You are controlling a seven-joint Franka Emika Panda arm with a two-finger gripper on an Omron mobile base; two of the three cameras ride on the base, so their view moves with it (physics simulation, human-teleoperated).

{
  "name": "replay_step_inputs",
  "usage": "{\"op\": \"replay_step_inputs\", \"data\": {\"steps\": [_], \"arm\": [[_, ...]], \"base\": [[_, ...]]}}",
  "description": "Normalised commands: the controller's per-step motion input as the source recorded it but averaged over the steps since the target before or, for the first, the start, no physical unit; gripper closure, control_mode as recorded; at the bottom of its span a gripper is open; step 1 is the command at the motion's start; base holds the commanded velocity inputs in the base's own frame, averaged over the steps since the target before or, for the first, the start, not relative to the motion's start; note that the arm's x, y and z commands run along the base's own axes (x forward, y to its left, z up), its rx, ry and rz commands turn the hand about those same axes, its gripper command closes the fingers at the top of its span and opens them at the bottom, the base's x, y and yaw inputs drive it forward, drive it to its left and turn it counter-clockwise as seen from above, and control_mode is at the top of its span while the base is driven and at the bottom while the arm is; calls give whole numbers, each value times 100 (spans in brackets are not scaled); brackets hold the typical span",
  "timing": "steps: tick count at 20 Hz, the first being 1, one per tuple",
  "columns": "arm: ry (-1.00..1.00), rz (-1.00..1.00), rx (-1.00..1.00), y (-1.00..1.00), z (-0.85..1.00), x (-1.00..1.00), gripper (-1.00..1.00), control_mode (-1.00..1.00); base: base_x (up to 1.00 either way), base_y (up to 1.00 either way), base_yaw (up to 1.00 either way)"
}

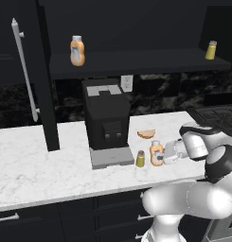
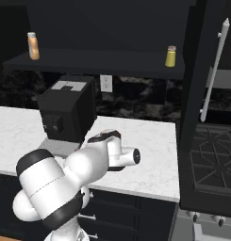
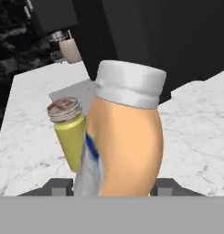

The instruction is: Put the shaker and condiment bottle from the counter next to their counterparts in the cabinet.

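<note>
Left base view shows the open cabinet (image 1: 136,64) keeping the counterparts, leaving room beside each; below, on the counter (image 1: 37,160), the gripper (image 1: 161,155) brackets the condiment bottle (image 1: 156,153), grip unconfirmed; the shaker (image 1: 140,159) stands just beside

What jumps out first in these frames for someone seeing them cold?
The tool sits at the orange condiment bottle near the front of the marble counter, with the yellow-green shaker just beside the bottle. In the hand view the bottle stands large between the fingertips. Behind them stands a black coffee machine, and on the open cabinet's dark shelf a matching orange bottle and matching shaker stand far apart.
</note>
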Motion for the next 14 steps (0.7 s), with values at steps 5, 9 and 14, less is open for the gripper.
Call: {"op": "replay_step_inputs", "data": {"steps": [5,9,14], "arm": [[-7,-25,-9,0,57,-7,100,-100],[-13,-29,-25,0,100,-5,100,-100],[0,-27,-24,3,100,0,100,-100]], "base": [[0,0,0],[0,0,0],[0,0,0]]}}
